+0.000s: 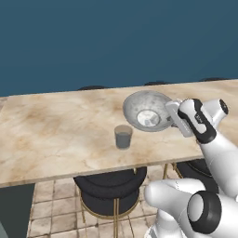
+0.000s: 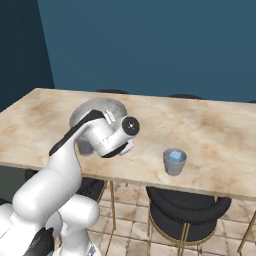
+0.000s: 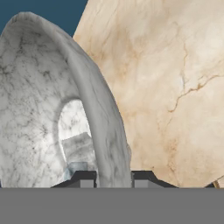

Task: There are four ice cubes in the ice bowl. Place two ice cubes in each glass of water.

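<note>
Above the marble table point(image 1: 56, 135), the claw point(image 3: 113, 177) pinches the tilted ice bowl's point(image 3: 39, 100) rim between its fingertips.

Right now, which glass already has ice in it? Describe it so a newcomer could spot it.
On the long marble table, look past the arm and the pale stone bowl to the near edge on the robot's right. There stands a small grey-blue glass, the one with a light-blue ice cube showing at its mouth.
</note>
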{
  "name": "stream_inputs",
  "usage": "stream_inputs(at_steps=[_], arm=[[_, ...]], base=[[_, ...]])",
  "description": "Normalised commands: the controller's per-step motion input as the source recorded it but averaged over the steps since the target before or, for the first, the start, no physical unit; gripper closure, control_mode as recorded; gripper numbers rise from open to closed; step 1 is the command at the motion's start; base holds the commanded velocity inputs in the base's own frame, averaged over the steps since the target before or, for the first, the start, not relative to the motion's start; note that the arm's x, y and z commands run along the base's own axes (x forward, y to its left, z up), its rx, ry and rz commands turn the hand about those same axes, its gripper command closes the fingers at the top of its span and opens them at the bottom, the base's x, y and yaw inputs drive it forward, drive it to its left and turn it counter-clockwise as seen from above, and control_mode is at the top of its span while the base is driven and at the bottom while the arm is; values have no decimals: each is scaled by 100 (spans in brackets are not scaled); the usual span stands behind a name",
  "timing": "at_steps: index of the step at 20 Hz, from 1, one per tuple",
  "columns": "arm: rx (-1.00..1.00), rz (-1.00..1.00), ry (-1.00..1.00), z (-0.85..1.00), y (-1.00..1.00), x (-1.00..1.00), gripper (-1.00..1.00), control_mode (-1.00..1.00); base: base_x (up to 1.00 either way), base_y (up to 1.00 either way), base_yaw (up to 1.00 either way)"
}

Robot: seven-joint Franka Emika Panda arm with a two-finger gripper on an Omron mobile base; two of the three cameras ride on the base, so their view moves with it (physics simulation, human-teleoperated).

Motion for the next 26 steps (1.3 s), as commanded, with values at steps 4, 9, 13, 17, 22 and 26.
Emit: stream_inputs(at_steps=[4,9,13,17,22,26], arm=[[0,0,0,0,0,0,100,100],[0,0,0,0,0,0,100,100],[0,0,0,0,0,0,100,100],[0,0,0,0,0,0,100,100],[-1,-1,1,0,7,8,100,-100],[-5,0,0,4,39,26,100,-100]], base=[[5,-42,0],[13,-21,-2],[77,6,-7],[76,22,-11],[31,19,-4],[0,0,0]])
